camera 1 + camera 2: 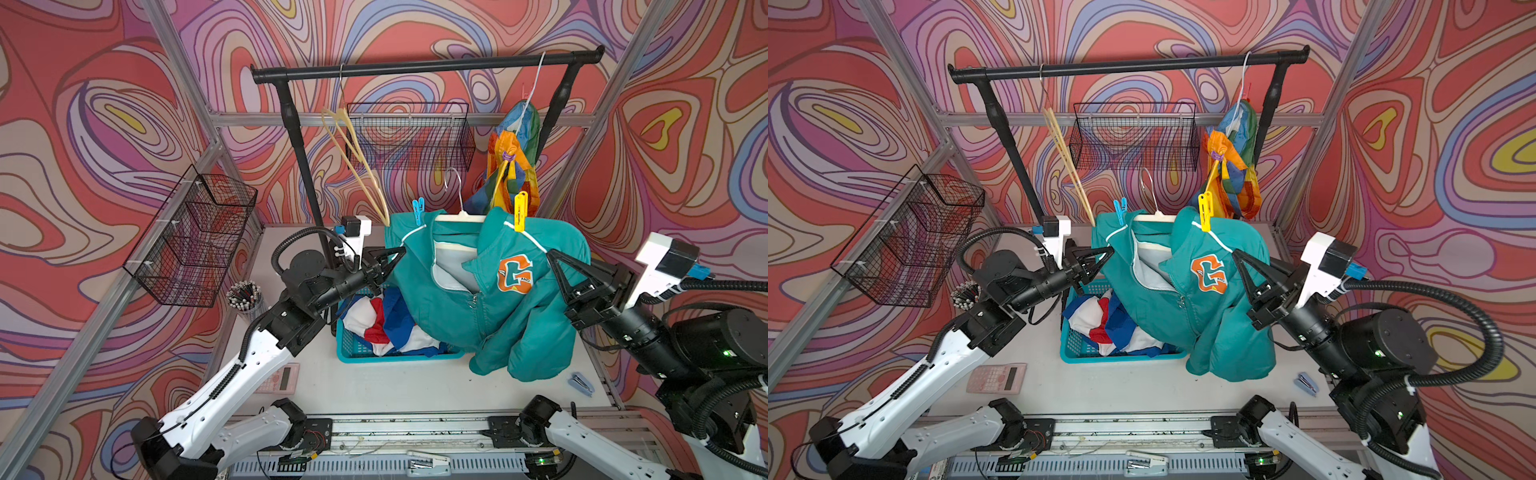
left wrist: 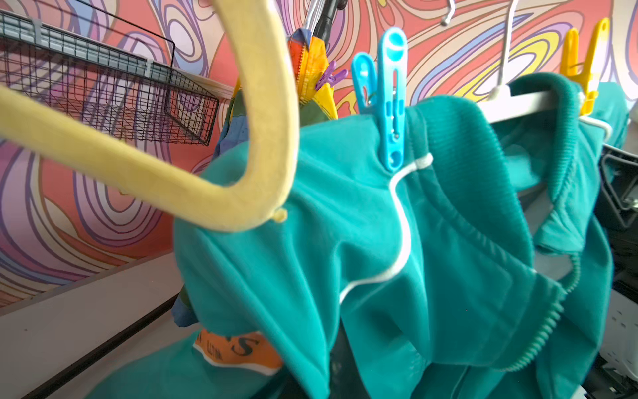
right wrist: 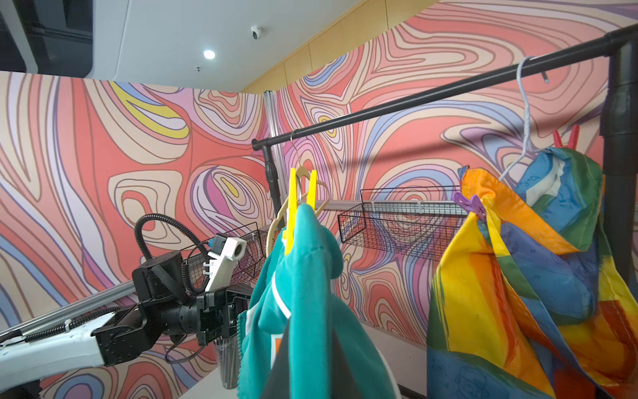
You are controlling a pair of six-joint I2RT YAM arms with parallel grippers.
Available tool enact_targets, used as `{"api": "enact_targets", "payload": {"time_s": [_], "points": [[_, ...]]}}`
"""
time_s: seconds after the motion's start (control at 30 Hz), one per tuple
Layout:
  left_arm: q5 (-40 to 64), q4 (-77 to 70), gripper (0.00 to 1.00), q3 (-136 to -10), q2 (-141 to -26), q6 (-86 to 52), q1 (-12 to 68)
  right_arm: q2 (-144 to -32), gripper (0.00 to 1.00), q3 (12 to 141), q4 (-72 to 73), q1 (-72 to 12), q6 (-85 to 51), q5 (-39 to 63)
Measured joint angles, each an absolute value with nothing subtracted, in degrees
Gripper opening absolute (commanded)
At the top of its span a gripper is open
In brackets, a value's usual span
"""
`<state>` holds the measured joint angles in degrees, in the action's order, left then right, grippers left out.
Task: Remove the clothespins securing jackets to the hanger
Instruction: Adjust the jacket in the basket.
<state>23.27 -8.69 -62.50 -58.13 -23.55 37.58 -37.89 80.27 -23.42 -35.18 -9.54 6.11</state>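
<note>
The teal jacket (image 1: pixel 457 299) with the orange "G" patch hangs on a white hanger (image 1: pixel 461 217), off the rack, between my two arms. A blue clothespin (image 1: pixel 418 210) and a yellow clothespin (image 1: pixel 520 210) pin its shoulders to that hanger. My left gripper (image 1: pixel 399 251) is shut on the fabric of one shoulder, my right gripper (image 1: pixel 550 253) on the other. The rainbow jacket (image 1: pixel 513 166) hangs from the black rack bar (image 1: pixel 415 68), clipped by a purple clothespin (image 1: pixel 508 156) and a red one (image 3: pixel 566 136). The blue, red and white jacket (image 1: pixel 386 320) lies in the teal basket (image 1: pixel 361 358).
An empty yellow hanger (image 1: pixel 353 166) hangs on the bar close to my left gripper. Black wire baskets are fixed at the back (image 1: pixel 409 133) and on the left (image 1: pixel 195 241). A pencil cup (image 1: pixel 245 297), a pink calculator (image 1: pixel 280 378) and a blue stapler (image 1: pixel 582 382) are on the table.
</note>
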Motion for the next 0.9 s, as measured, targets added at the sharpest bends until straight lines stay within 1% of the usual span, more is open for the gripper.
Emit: {"api": "enact_targets", "payload": {"time_s": [0.2,0.37,0.63,0.9], "points": [[18.9,-5.3,0.0,-60.6,-51.3,-22.6,39.7,-38.8,0.0,78.0,-17.5,-35.3,-11.3,10.0],[13.9,-2.3,0.0,-56.0,-45.2,-22.5,39.8,-42.1,0.0,71.2,-7.0,-35.3,-14.0,13.5],[6.8,1.5,0.0,-47.8,-43.0,-23.1,39.7,-47.5,0.0,59.9,9.9,-35.3,-16.3,13.9],[-0.5,8.5,0.0,-46.0,-39.8,-19.7,39.7,-53.3,0.0,49.5,28.8,-35.3,-21.4,14.1]]}}
